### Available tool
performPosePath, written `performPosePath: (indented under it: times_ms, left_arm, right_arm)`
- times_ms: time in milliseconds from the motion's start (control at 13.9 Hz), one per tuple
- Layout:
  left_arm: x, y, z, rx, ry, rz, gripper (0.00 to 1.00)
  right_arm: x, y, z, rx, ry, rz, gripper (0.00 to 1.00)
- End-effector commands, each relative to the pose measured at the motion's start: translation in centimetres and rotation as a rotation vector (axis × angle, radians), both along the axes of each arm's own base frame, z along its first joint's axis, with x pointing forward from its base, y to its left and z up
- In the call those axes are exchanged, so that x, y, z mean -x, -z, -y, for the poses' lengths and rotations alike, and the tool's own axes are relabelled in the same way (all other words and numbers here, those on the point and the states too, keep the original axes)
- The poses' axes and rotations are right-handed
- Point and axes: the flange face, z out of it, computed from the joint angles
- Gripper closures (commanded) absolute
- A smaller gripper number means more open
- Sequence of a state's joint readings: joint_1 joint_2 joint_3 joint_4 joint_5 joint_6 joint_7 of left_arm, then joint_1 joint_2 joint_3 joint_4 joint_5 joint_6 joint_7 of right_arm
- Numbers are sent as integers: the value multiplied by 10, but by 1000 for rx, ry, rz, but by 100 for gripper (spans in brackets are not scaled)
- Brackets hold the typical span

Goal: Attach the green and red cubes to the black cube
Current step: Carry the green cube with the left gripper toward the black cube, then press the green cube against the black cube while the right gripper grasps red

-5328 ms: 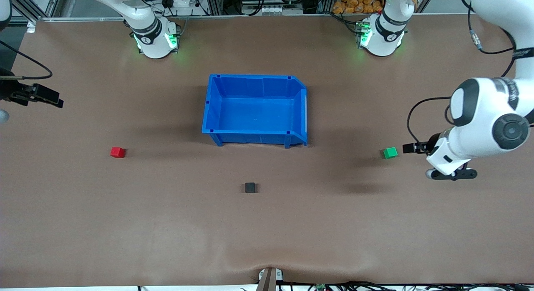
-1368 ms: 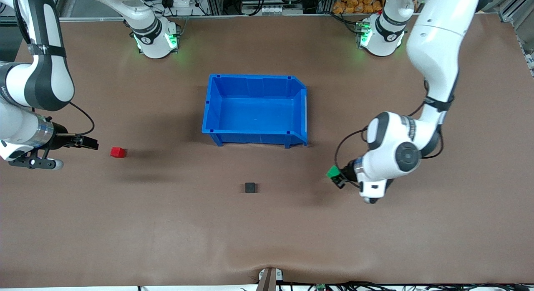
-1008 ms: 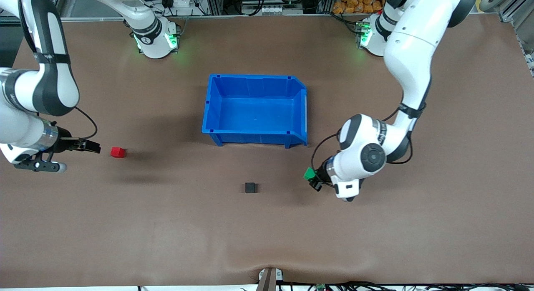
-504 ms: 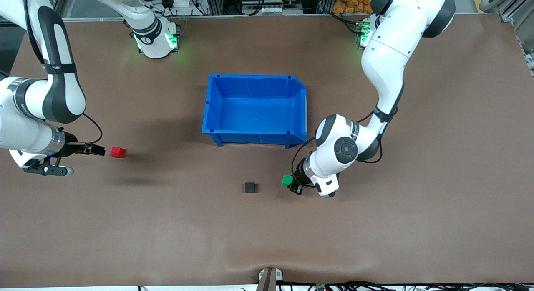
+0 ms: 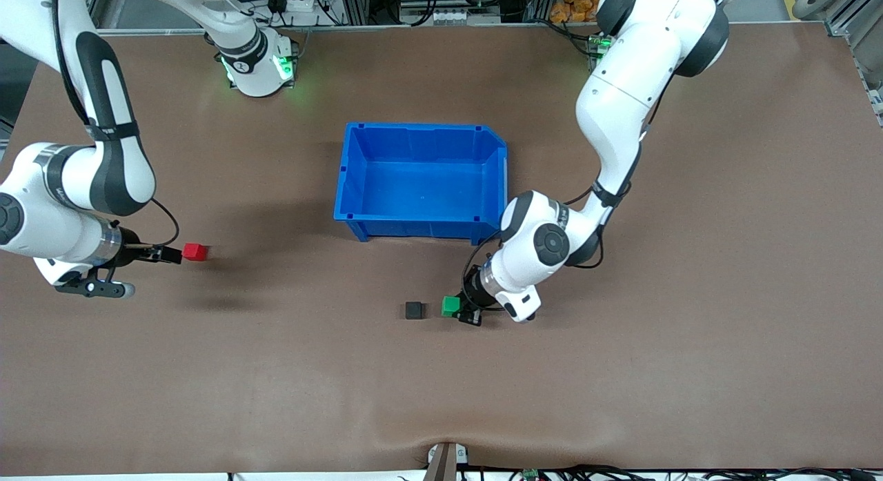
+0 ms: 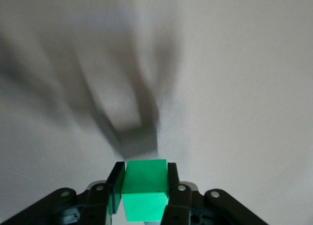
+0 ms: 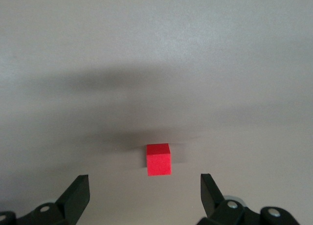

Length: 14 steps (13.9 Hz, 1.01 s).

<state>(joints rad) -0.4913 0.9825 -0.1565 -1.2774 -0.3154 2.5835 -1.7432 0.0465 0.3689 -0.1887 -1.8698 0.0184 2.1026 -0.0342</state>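
Green cube [image 5: 451,306] is clamped in my left gripper [image 5: 461,310], jaws closed flat on two opp. sides, seen clearly in left wrist view [image 6: 145,188]. Gripper sits low over the table [image 5: 621,370], cube just beside the black cube [image 5: 414,310] on the side toward the left arm's end, small gap between them, not touching. Can't tell if green cube's bottom face is on the mat or a hair above it.

Black cube sits on the table nearer the front cam than the blue bin [image 5: 422,225], roughly in line w/ bin's middle.

Red cube [image 5: 195,251] sits on the table toward the right arm's end, well apart from the black one. Right gripper [image 5: 170,254] is well above it, tips pointing at it, jaws spread wide w/ nothing in them. Right wrist view has red cube [image 7: 158,159] centred ahead of the gap, fingers [image 7: 76,197] not yet around it, no contact.

Bin has nothing visible in it.
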Motion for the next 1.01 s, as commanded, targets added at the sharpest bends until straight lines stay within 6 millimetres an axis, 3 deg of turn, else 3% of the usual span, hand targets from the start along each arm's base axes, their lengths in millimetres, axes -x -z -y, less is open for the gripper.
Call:
performPosePath:
  times_ms: [0, 432, 720, 936]
  left_arm:
    - [-4, 6, 21, 45, -42, 14, 100]
    - [6, 14, 40, 56, -35, 27, 100]
    - [8, 22, 40, 58, -59, 25, 100]
    - [10, 25, 42, 57, -57, 21, 100]
  right_arm:
    - [0, 3, 10, -19, 14, 2, 0]
    - [1, 23, 19, -27, 38, -14, 0]
    - [2, 39, 28, -51, 78, -22, 0]
    - [0, 58, 25, -46, 71, -26, 0]
